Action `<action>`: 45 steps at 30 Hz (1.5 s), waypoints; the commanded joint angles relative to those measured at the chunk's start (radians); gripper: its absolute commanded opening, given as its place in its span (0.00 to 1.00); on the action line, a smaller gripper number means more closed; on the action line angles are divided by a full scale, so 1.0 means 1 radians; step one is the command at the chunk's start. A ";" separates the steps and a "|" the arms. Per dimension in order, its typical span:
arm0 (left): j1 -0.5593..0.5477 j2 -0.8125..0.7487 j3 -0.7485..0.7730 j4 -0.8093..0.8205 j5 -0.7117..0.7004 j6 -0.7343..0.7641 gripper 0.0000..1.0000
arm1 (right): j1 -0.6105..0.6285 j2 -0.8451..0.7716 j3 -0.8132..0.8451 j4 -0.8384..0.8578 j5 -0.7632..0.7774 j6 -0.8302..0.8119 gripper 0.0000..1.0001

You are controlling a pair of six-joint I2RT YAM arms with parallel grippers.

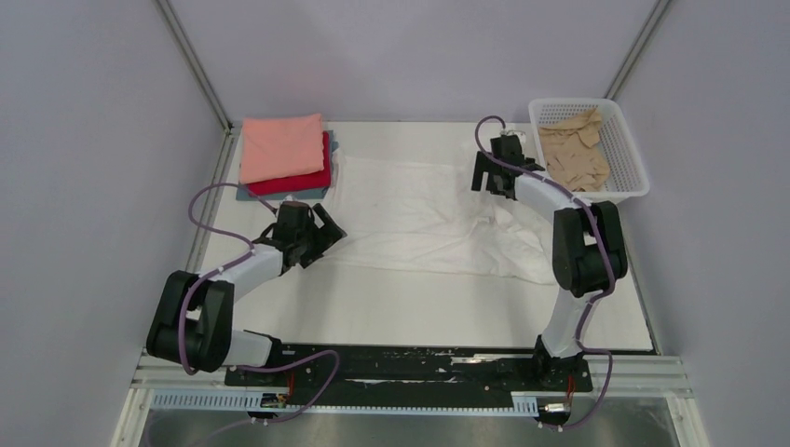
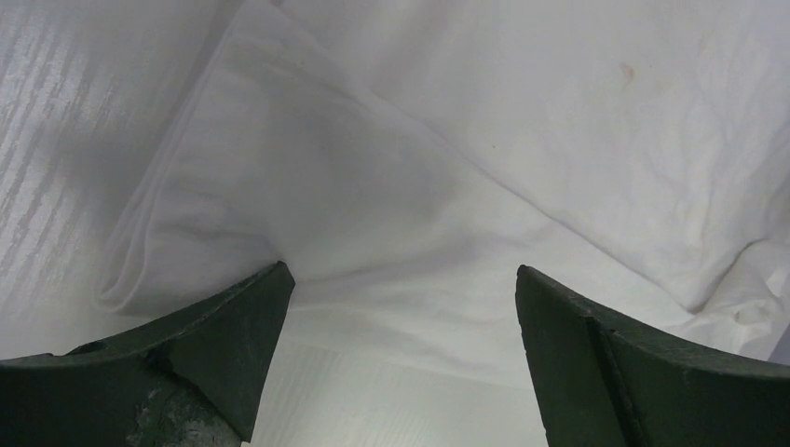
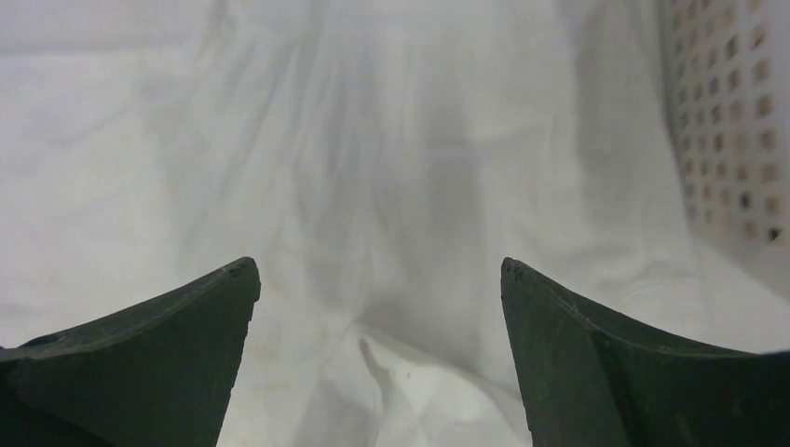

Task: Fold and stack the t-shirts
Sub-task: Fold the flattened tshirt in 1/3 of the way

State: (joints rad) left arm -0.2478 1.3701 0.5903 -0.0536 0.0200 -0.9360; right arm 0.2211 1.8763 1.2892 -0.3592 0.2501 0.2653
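Your left arm reaches low over the worktop [image 1: 373, 312], and the left claw [image 1: 315, 229] is spread wide and empty at the near left edge of the white shirt [image 1: 419, 209]. Your right arm stretches to the shirt's far right side beside the basket [image 1: 637, 158], the right claw [image 1: 488, 177] also wide and empty. The white shirt lies rumpled across the white worktop between pale grey walls, the pink shirt [image 1: 281, 147] tops the red shirt [image 1: 307, 180] and the grey-blue shirt [image 1: 243, 194] at far left, and the tan shirt [image 1: 576, 151] sits crumpled in the basket.
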 commanded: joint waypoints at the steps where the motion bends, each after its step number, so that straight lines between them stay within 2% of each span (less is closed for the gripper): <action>1: 0.018 -0.020 -0.054 -0.104 -0.093 0.031 1.00 | 0.003 -0.036 0.104 0.194 0.106 -0.100 1.00; 6: 0.018 -0.051 -0.063 -0.112 -0.106 0.034 1.00 | 0.011 -0.133 0.031 0.159 0.005 -0.124 1.00; 10: 0.018 -0.044 -0.055 -0.112 -0.089 0.039 1.00 | 0.032 -0.286 -0.145 0.068 -0.319 -0.015 1.00; 12: 0.018 -0.039 -0.052 -0.105 -0.074 0.041 1.00 | 0.066 -0.352 -0.246 0.063 -0.382 0.029 1.00; 17: 0.018 -0.033 -0.055 -0.093 -0.064 0.043 1.00 | 0.120 -0.380 -0.366 0.055 -0.281 0.061 1.00; 23: 0.018 -0.035 -0.064 -0.088 -0.068 0.044 1.00 | 0.120 -0.272 -0.377 0.105 -0.128 0.112 1.00; 27: 0.018 -0.037 -0.068 -0.083 -0.076 0.052 1.00 | 0.117 -0.213 -0.386 0.199 0.011 0.125 1.00; 36: 0.025 -0.046 -0.071 -0.097 -0.095 0.064 1.00 | 0.066 -0.097 -0.280 0.387 0.250 0.158 1.00; 42: 0.027 -0.067 -0.085 -0.095 -0.092 0.062 1.00 | 0.012 0.000 -0.128 0.508 0.210 0.098 1.00; 45: 0.027 -0.065 -0.082 -0.092 -0.080 0.059 1.00 | 0.007 0.041 -0.026 0.471 0.164 0.038 1.00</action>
State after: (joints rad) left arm -0.2325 1.3006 0.5400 -0.0666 -0.0273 -0.9092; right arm 0.2382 1.8820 1.1343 0.0265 0.4358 0.3698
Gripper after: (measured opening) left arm 1.000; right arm 0.998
